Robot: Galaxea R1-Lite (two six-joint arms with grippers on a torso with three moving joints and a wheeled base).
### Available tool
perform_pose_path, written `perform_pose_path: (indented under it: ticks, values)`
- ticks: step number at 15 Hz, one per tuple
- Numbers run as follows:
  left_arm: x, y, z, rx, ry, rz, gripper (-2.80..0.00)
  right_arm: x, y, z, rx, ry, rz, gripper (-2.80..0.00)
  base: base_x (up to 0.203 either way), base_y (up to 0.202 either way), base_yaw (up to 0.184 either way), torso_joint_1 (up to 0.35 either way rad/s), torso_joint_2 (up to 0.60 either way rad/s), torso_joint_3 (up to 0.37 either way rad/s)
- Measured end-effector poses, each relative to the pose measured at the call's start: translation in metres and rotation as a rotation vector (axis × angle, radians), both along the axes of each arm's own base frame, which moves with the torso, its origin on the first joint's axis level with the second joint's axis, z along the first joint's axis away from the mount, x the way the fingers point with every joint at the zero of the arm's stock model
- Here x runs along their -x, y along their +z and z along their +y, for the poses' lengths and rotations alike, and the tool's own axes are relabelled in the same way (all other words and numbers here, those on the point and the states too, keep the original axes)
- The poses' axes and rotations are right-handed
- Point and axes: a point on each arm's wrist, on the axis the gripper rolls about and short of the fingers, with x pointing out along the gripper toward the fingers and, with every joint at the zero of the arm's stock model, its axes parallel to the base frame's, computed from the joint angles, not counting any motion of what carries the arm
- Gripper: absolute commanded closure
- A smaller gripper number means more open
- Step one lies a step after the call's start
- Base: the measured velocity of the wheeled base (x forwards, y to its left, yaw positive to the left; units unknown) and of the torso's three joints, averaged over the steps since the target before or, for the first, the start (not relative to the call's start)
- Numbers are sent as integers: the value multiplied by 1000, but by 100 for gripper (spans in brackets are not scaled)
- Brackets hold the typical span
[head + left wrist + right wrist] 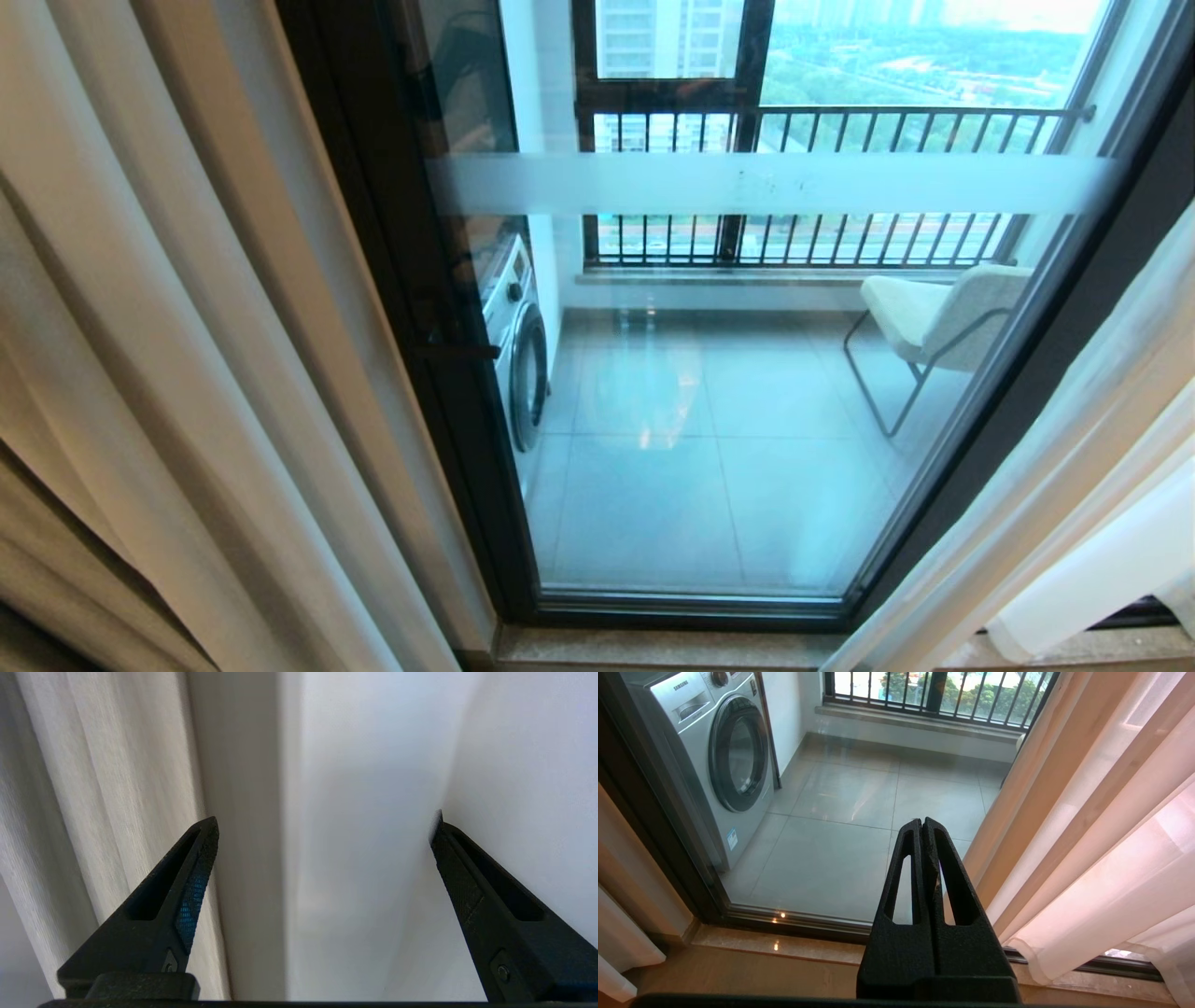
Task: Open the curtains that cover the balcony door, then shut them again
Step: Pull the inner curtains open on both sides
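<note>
The balcony door (pixel 709 467) stands uncovered, its black frame and frosted stripe (pixel 766 184) in full sight. The sheer white curtains hang gathered at both sides: one bunch on the left (pixel 103 308), one on the right (pixel 1074 467) (pixel 1111 858). Neither arm shows in the head view. My left gripper (pixel 324 817) is open, its fingers wide apart with nothing between them. It faces folded curtain fabric (pixel 93 788) and a smooth pale surface. My right gripper (pixel 921 820) is shut and empty, low in front of the door's bottom rail, just beside the right-hand curtain.
Behind the glass are a washing machine (pixel 518 345) (pixel 724 756) on the left, a pale chair (pixel 934 317) on the right and a black-barred railing (pixel 840 117). A stone sill (pixel 653 649) (pixel 784 947) runs under the door. Beige drapes (pixel 308 308) hang among the sheer folds.
</note>
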Motion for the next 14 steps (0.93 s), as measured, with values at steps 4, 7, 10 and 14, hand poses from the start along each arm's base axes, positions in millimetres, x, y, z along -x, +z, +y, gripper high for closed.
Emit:
perform_pose_path:
  ticks: [4, 7, 10, 14]
  values:
    - [20, -6, -31, -36, -36, 10, -280, 0, 0, 0, 0, 0, -2, 0, 0, 0, 0, 0, 0, 0]
    - [32, -6, -43, -43, -41, 0, -280, 0, 0, 0, 0, 0, -4, 0, 0, 0, 0, 0, 0, 0]
    - [44, -4, -51, -50, -19, -19, -280, 1, 0, 0, 0, 0, -7, 0, 0, 0, 0, 0, 0, 0]
    - [62, -12, -65, -40, -29, 0, -280, 2, 0, 0, 1, 0, -21, 0, 0, 0, 0, 0, 0, 0]
